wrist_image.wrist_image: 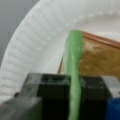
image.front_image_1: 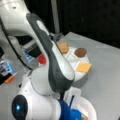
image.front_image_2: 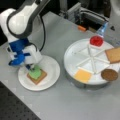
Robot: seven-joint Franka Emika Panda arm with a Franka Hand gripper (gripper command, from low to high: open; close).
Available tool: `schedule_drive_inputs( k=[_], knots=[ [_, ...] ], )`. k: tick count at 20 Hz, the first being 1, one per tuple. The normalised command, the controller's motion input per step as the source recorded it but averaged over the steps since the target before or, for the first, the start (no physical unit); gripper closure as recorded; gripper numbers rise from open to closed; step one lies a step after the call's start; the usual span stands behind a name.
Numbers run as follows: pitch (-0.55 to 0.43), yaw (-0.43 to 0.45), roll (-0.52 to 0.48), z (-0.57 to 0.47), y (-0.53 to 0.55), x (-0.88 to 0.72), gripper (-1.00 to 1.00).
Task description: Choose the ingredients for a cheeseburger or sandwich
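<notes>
Early in the build: 1 toast (image.front_image_2: 37,77) square already flat on the paper plate (image.front_image_2: 51,66), nothing stacked above it but the green disc (wrist_image.wrist_image: 72,72), pinched edge-on between the gripper (image.front_image_2: 32,68) fingers and hanging just over the toast, lower edge near or touching it, hard to tell which. Directly below the gripper, then, toast and plate; off to a front view's right, well apart from it, the divided tray (image.front_image_2: 72,53) with what remains unpicked: red disc (image.front_image_2: 96,40), second toast (image.front_image_2: 113,55), cheese (image.front_image_2: 83,75) square and round patty (image.front_image_2: 109,74), each in its own wedge-shaped compartment. So 1 layer placed, 1 in the grip, 4 pieces left in the tray, as far as visible. In a front view the arm hides the gripper and most of the plate, showing only toast (image.front_image_1: 63,47), patty (image.front_image_1: 80,52), cheese (image.front_image_1: 83,67) and the red disc (image.front_image_1: 41,59) peeking out beside the arm. Green disc thin, smooth, slightly wavy along its rim, seemingly soft plastic or rubber. Toast tan-brown with a darker crust line and a mottled face. Plate white, thin, with a fluted, ribbed rim. Tray white and hard-looking, round, split by raised spokes. Cheese flat, matte, yellow-orange; patty dark, dull brown.
</notes>
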Motion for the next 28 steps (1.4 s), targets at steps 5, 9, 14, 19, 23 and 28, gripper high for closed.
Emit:
schedule_drive_inputs(
  k=[5,9,14,19,23,28],
  knots=[
    [-0.028,0.233,-0.071,0.00,-0.12,0.13,-1.00],
    [-0.021,0.201,-0.129,0.00,-0.17,0.08,-1.00],
    [-0.020,0.191,-0.162,0.04,-0.17,0.04,-1.00],
    [-0.011,0.182,-0.146,0.07,-0.06,0.05,-1.00],
    [0.065,0.133,-0.220,0.24,-0.02,-0.09,-1.00],
    [0.144,-0.061,-0.337,0.52,0.23,-0.47,-1.00]
  ],
)
